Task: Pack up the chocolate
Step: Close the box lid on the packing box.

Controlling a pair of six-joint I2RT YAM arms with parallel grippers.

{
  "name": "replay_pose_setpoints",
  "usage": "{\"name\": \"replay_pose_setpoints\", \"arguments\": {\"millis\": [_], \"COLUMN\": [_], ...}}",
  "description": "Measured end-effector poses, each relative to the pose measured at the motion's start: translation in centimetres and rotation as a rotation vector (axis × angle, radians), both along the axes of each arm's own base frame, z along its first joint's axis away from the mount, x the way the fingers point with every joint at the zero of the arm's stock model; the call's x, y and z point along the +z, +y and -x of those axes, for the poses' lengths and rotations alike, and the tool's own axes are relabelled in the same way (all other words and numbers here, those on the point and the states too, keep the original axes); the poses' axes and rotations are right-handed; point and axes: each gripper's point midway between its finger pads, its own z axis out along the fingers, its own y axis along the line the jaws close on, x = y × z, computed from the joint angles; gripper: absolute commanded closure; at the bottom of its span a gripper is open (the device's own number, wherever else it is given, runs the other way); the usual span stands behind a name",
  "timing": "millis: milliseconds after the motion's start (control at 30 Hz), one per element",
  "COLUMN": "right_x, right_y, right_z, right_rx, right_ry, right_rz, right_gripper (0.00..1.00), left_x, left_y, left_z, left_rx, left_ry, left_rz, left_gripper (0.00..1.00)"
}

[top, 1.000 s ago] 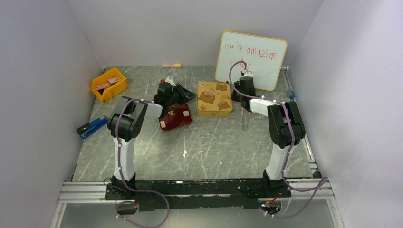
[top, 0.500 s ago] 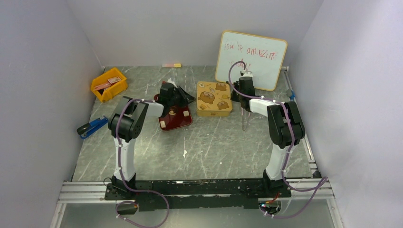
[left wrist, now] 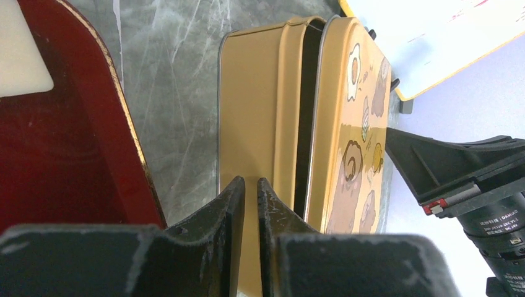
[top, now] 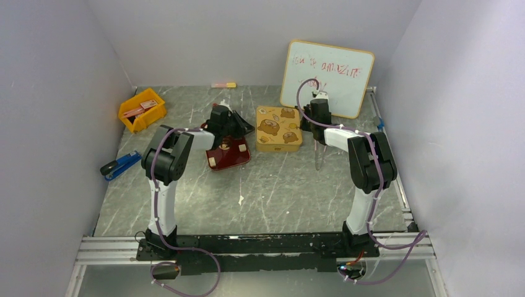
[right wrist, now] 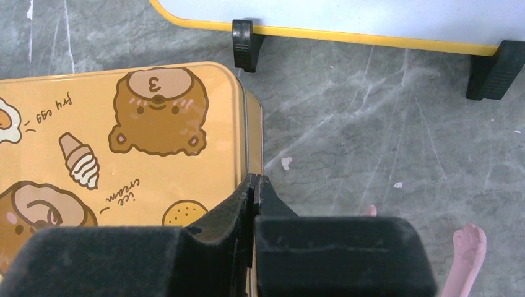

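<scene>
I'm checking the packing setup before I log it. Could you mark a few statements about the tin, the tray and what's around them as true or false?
1. The gold bear tin sits to the right of the dark red tray. True.
2. The tin's lid lies off on the table. False: it sits on the tin, with a gap along one edge.
3. The right gripper is at the tin's right edge, jaws shut. True.
4. The whiteboard lies flat. False: it stands upright on black feet.
5. The yellow bin is at the far right. False: it is at the far left.
</scene>
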Motion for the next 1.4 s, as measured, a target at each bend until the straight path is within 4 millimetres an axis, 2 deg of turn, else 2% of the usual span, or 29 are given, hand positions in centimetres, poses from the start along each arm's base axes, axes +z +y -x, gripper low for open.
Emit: {"name": "replay_pose_setpoints", "arguments": {"millis": [1100,1400], "right_x": [0.4,0.5], "right_y": [0.7,1.1], "right_z": [0.0,0.0], "right_rx": [-0.023,-0.014], "right_ry": [-0.01,-0.009], "right_rz": [0.049,0.051], "right_gripper": [0.96,0.96], "left_x": [-1.0,-1.6], "left_y": [0.0,0.6], "left_z": [0.5,0.4], "left_rx": [-0.013,-0.003], "left_ry": [0.014,0.028], "left_rz": [-0.061,-0.121], "left_gripper": [0.82,0.82]}}
